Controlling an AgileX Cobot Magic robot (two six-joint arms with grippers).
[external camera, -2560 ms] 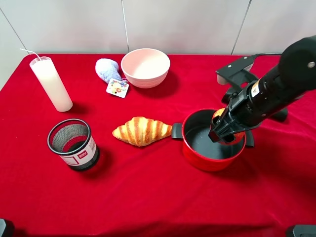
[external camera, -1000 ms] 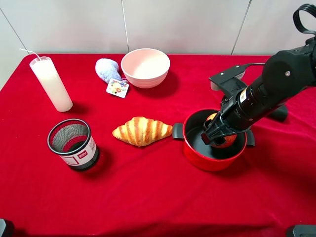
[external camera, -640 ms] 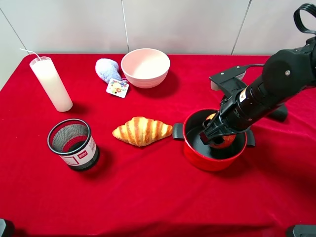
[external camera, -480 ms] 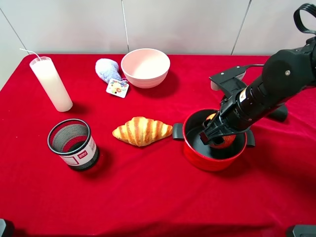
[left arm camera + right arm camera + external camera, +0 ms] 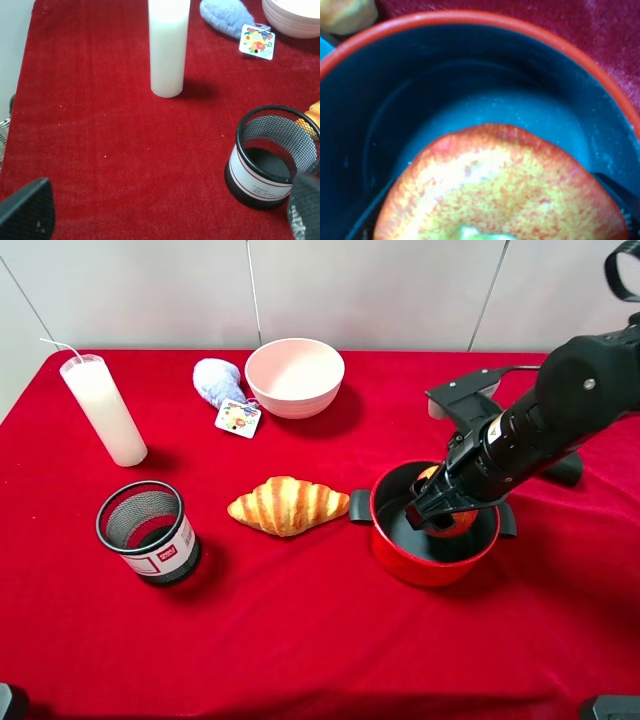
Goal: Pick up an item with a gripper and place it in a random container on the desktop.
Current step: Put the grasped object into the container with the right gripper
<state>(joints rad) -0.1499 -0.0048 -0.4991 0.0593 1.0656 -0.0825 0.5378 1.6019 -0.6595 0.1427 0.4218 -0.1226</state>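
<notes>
The red and yellow-orange apple (image 5: 455,522) is inside the red pot (image 5: 400,552), on the right of the red desktop (image 5: 300,640). My right gripper (image 5: 432,508) reaches down into the pot. In the right wrist view the apple (image 5: 500,190) fills the lower part over the pot's dark grey floor, inside the red rim (image 5: 470,17). The dark fingers (image 5: 615,192) sit close against its sides, so my right gripper (image 5: 490,220) looks shut on it. My left gripper (image 5: 167,210) is open and empty, high over the cloth near the table's left front.
A golden croissant (image 5: 288,505) lies just left of the pot. A black mesh cup (image 5: 148,532) stands front left, and also shows in the left wrist view (image 5: 272,155). A tall white candle (image 5: 103,408), a blue plush toy (image 5: 218,382) and a pale pink bowl (image 5: 295,376) stand at the back.
My right gripper came down into the pot with the apple, stayed still, and has now risen very slightly. Everything else has stayed in place.
</notes>
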